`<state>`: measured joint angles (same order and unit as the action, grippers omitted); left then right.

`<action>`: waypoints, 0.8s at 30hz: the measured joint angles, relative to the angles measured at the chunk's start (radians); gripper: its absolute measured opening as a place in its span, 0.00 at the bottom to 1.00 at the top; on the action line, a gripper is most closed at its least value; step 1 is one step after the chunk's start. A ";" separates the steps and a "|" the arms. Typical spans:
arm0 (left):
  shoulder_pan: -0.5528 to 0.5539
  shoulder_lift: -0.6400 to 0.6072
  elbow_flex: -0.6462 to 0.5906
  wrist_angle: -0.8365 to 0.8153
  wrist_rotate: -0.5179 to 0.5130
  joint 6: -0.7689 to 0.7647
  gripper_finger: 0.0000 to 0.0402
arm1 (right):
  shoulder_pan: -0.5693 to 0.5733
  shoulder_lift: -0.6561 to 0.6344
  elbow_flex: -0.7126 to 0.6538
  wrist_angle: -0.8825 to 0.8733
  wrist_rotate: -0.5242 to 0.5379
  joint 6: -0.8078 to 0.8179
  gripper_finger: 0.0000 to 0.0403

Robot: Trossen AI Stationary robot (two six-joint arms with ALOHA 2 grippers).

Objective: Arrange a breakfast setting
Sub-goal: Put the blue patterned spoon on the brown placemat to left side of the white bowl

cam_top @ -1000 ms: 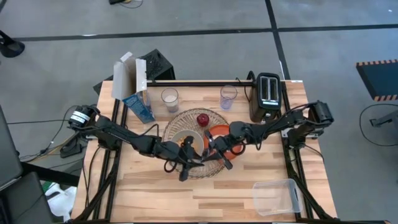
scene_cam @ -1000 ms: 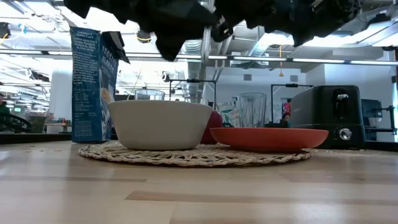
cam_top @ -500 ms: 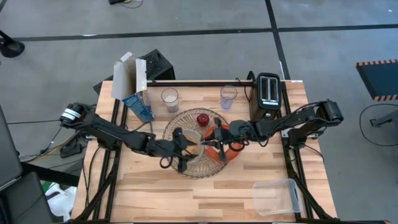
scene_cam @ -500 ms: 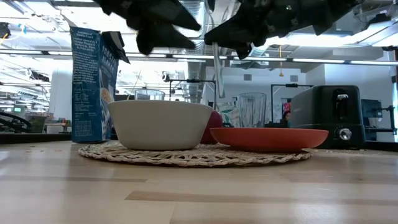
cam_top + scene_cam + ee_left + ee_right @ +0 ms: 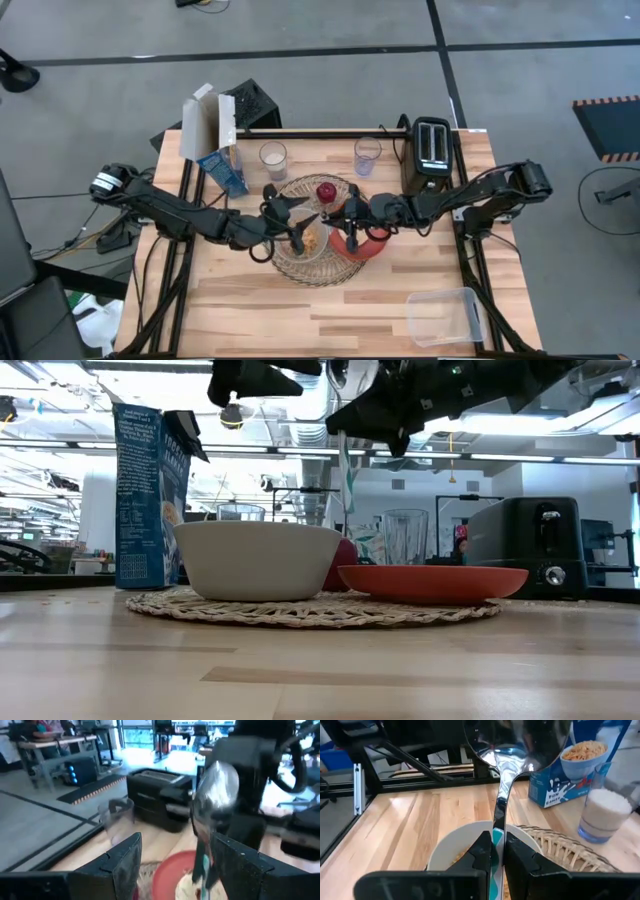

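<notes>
I am holding the metal spoon (image 5: 506,795) upright over the pale grey bowl (image 5: 257,560), right pincer (image 5: 494,851) pinching its handle for the left pincer to take; the left pincer (image 5: 172,865), spread, is hovering above the bowl.

**Room and surroundings of my workbench**

My light wooden table (image 5: 250,310) stands on a grey concrete floor (image 5: 90,60) crossed by dark seam lines; one long line runs just beyond the table's far edge. Well to the table's right lies a dark mat with a red-and-white striped edge (image 5: 610,125). Level across the table, I see an open workshop behind it: ceiling strip lights (image 5: 540,457) and exposed ducting overhead. Beyond the table, a work desk (image 5: 60,747) stands before bright windows (image 5: 142,732).
</notes>
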<state>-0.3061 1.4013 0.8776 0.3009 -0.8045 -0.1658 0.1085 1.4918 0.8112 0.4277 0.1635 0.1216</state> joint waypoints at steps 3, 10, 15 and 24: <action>0.005 0.009 0.001 0.070 0.034 0.040 0.55 | 0.000 0.001 0.000 -0.001 0.015 0.015 0.14; 0.007 0.060 0.001 0.129 0.076 0.090 0.55 | -0.021 0.001 0.000 0.017 0.022 0.054 0.14; 0.011 0.072 0.000 0.174 -0.030 0.134 0.55 | -0.020 0.001 0.000 0.027 0.022 0.055 0.14; 0.078 0.072 0.000 0.211 0.080 0.136 0.47 | -0.018 0.001 0.000 0.030 0.023 0.059 0.14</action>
<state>-0.2277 1.4731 0.8772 0.5115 -0.7247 -0.0303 0.0910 1.4929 0.8112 0.4579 0.1865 0.1805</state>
